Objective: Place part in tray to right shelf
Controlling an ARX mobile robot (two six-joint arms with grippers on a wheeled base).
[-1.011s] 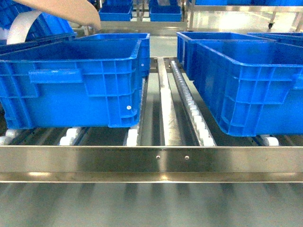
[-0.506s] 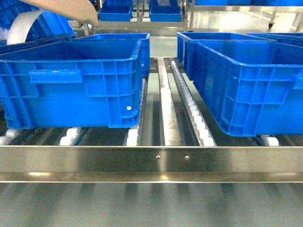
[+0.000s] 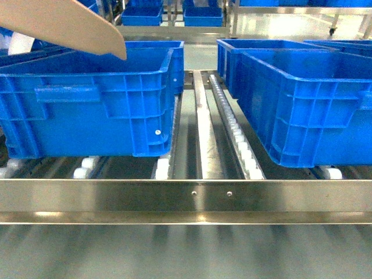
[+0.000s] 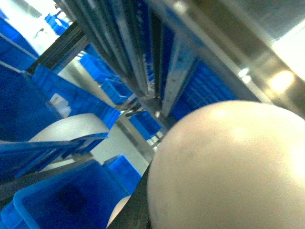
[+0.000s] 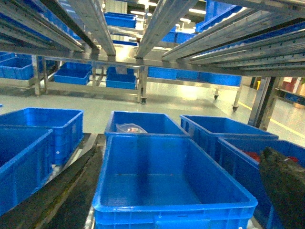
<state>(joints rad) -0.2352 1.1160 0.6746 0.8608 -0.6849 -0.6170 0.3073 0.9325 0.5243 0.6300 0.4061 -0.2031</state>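
While at ten o'clock over crate (image 3: 93, 99): scoop (image 3: 70, 26).
Shelf (image 3: 186, 200): crates aboard.
Pincers: left gripping, right open.

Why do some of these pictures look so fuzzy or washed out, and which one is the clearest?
Left wrist view: the beige tray sits so near the lens that it is a soft blur, with white blown-out patches at the top left. Head view: soft, with bright glints along the steel front rail. Right wrist view: the sharpest, though the floor beyond the blue crates glares under overhead lamps.
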